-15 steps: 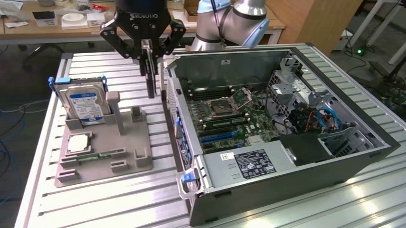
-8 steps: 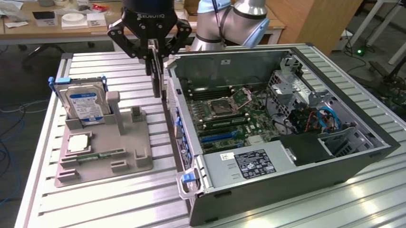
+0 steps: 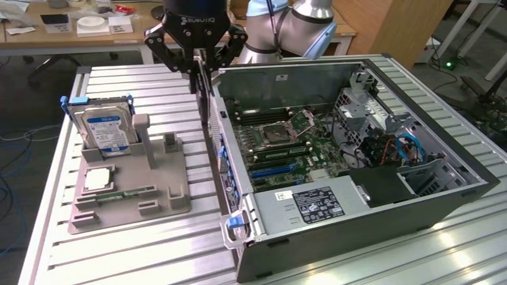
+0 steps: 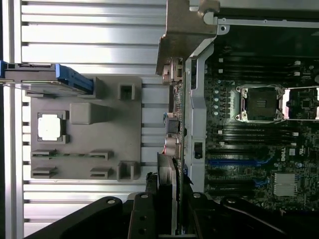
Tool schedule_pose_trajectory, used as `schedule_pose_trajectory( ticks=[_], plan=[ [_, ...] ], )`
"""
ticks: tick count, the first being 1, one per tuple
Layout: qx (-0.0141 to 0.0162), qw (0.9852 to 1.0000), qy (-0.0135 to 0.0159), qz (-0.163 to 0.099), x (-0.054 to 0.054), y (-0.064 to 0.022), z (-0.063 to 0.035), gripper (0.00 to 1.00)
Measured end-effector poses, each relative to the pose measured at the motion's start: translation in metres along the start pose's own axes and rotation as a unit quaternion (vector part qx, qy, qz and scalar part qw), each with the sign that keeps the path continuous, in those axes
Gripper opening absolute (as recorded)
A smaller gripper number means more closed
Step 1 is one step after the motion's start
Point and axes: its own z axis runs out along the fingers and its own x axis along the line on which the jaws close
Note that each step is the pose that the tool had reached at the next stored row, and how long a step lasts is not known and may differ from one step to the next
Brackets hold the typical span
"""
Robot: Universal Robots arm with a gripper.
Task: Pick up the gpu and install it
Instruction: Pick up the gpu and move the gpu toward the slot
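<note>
My gripper (image 3: 199, 66) is shut on the gpu (image 3: 204, 101), which hangs edge-on as a thin dark card beneath the fingers. It sits just above the open computer case's (image 3: 443, 196) side wall nearest the grey fixture. In the wrist view the gpu (image 4: 175, 149) runs away from the gripper (image 4: 172, 211), with its silver end bracket (image 4: 185, 30) at the far end, over the case wall. The motherboard (image 3: 295, 148) lies inside the case, and its blue expansion slots (image 3: 273, 171) are bare.
A grey fixture (image 3: 158, 178) on the slatted table at the exterior view's left holds an upright hard drive (image 3: 107, 127), a processor chip (image 3: 97, 178) and a memory stick (image 3: 119, 195). A silver power supply (image 3: 313, 205) fills the case's near corner. Desks stand behind.
</note>
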Motion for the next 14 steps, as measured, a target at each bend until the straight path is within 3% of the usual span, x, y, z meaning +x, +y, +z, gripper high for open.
schedule_pose_trajectory(
  ticks=[14],
  plan=[
    [0.0,1.0,0.0,0.0,-0.021,0.0002,0.0003,0.28]
  ],
)
